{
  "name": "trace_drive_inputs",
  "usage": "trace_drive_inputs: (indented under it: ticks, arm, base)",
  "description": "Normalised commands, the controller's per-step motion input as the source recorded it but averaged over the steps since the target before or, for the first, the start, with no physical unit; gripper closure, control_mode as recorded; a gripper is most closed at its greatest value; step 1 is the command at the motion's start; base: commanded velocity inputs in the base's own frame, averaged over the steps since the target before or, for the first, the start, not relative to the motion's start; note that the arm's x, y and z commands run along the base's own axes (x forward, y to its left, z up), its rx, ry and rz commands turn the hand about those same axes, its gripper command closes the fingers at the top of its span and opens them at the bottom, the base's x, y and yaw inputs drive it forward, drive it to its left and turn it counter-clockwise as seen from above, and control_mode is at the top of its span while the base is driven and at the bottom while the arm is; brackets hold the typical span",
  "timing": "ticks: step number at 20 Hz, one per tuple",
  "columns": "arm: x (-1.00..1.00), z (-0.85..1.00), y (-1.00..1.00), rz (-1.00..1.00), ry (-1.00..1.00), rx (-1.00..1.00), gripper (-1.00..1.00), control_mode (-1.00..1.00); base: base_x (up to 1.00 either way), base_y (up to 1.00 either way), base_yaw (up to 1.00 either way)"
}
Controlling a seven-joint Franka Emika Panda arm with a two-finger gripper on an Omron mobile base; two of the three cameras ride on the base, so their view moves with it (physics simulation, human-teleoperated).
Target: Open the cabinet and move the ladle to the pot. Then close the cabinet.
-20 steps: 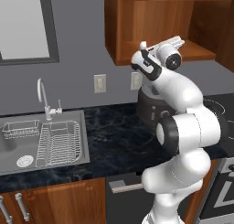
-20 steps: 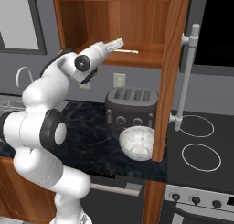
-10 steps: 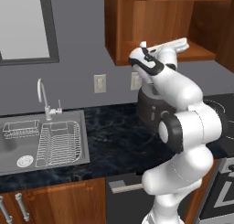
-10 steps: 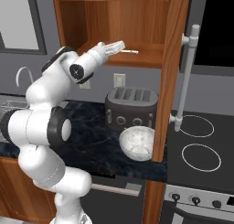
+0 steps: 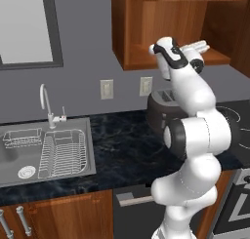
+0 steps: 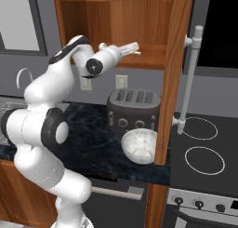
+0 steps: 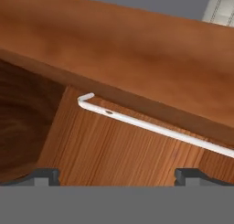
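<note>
End effector point(image 6: 135, 48) wide open at the cabinet point(image 6: 173, 59) shelf, and that thin ladle point(image 7: 151, 127) lying there could easily slip the pinch.

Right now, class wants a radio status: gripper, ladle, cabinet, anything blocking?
Gripper open, empty, at the shelf edge. Ladle lying on the cabinet shelf, untouched, ahead of the fingertips. Cabinet door open. Nothing between gripper and ladle.

White arm: raised and bent at the elbow, wrist level with the cabinet point(image 6: 111, 22) shelf, gripper point(image 6: 135, 48) reaching inside, jaws spread wide, holding nothing.
</note>
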Motion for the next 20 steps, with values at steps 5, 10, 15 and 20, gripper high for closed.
trace_drive_inputs:
  ticks: [5,10,15,20]
  arm:
    - [-0.11,0.28,0.13,0.00,0.18,-0.01,-1.00,-1.00]
    - [0.12,0.53,0.00,0.00,0.01,-0.03,-1.00,-1.00]
    - [0.23,0.37,-0.14,0.02,0.21,0.00,-1.00,-1.00]
    - [0.00,0.00,-0.04,0.05,0.33,0.00,-1.00,-1.00]
  base:
    - [0.00,0.00,0.00]
    - [0.00,0.00,0.00]
    - [0.00,0.00,0.00]
    - [0.00,0.00,0.00]
